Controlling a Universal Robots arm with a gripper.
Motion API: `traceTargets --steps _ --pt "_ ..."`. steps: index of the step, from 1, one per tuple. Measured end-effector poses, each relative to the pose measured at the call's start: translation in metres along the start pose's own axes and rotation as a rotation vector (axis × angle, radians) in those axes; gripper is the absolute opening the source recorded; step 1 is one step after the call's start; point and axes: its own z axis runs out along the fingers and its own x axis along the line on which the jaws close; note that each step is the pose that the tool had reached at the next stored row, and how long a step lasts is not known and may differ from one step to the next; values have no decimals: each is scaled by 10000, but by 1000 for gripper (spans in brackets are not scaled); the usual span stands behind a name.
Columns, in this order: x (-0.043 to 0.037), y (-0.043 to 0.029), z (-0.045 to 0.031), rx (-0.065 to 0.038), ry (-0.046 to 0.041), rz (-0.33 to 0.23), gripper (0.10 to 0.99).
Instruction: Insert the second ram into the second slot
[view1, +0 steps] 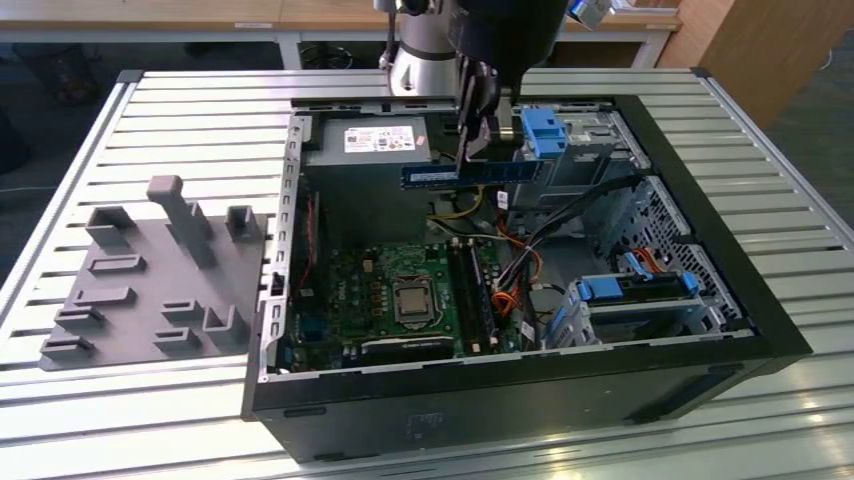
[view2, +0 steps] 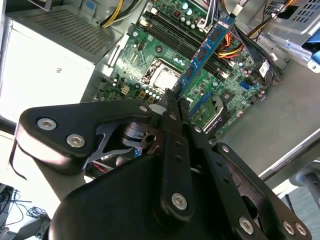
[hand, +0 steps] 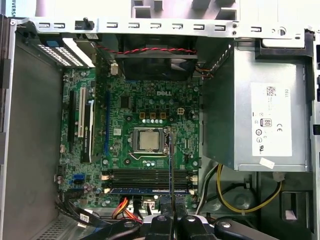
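Observation:
The second ram (view1: 470, 172), a long thin blue board, hangs level above the open computer case, over the power supply end. My gripper (view1: 477, 150) is shut on it from above. In the second wrist view the ram (view2: 202, 55) runs out from my gripper (view2: 173, 97) over the motherboard. Seen edge-on in the first wrist view, the ram (hand: 170, 160) is a thin line crossing the memory slots (hand: 150, 176), held in my gripper (hand: 171, 219). Another blue stick (hand: 150, 190) sits in the slot row nearest the cables. The black slots (view1: 470, 290) lie beside the processor socket.
The grey power supply (view1: 367, 140) fills the case's far corner. The processor socket (hand: 149, 140) is mid-board. Light-blue drive-bay clips (view1: 545, 130) (view1: 641, 287) and loose cables (view1: 514, 275) crowd the exterior view's right. A grey fixture block (view1: 160, 270) lies on the slatted table.

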Motion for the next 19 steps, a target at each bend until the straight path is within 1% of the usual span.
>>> traceTargets --steps 19 --pt "43 0 -1 0 0 0 133"
